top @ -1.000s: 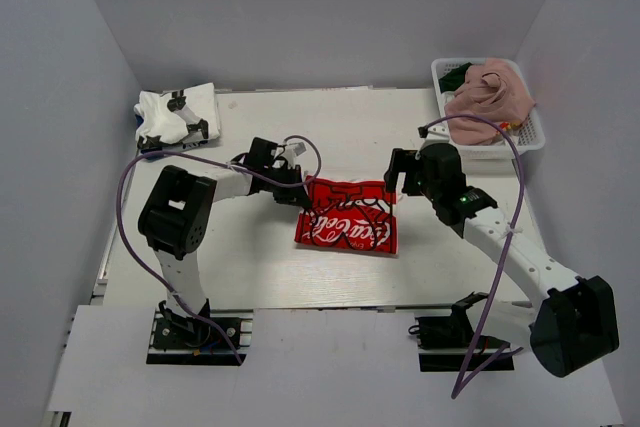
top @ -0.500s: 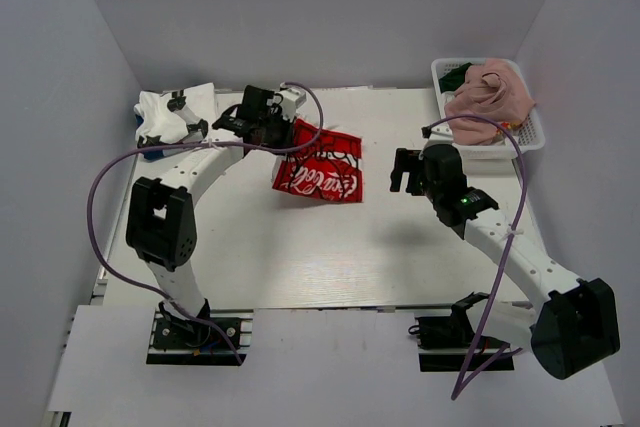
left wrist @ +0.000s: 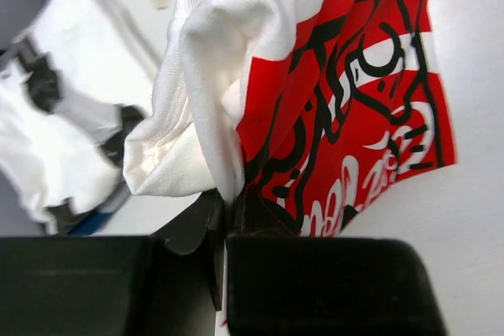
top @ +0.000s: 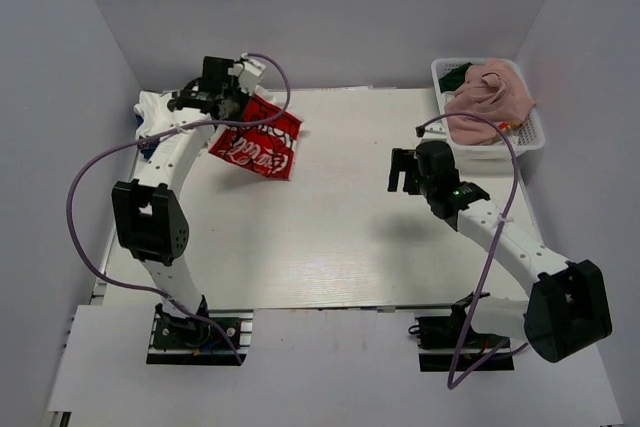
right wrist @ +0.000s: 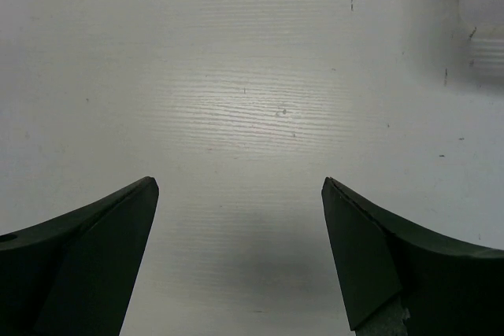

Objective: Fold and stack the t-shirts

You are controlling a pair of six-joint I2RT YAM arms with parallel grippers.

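My left gripper (top: pixel 240 117) is shut on the folded white Coca-Cola t-shirt (top: pixel 257 143) and holds it above the table's far left. In the left wrist view the red print (left wrist: pixel 354 116) hangs from the gripper (left wrist: pixel 228 214). A folded white t-shirt with dark print (top: pixel 170 115) lies at the far left corner, and shows in the left wrist view (left wrist: pixel 55 147). A dusty pink t-shirt (top: pixel 490 95) and a dark green one (top: pixel 455 74) lie in the basket. My right gripper (top: pixel 403 172) is open and empty over bare table (right wrist: pixel 240 186).
The white lattice basket (top: pixel 530 132) stands at the far right corner. Purple cables loop from both arms. White walls enclose the table on three sides.
My left gripper has lifted the Coca-Cola t-shirt from the table's middle and carried it to the far left, toward the folded white t-shirt. The right arm has barely moved.
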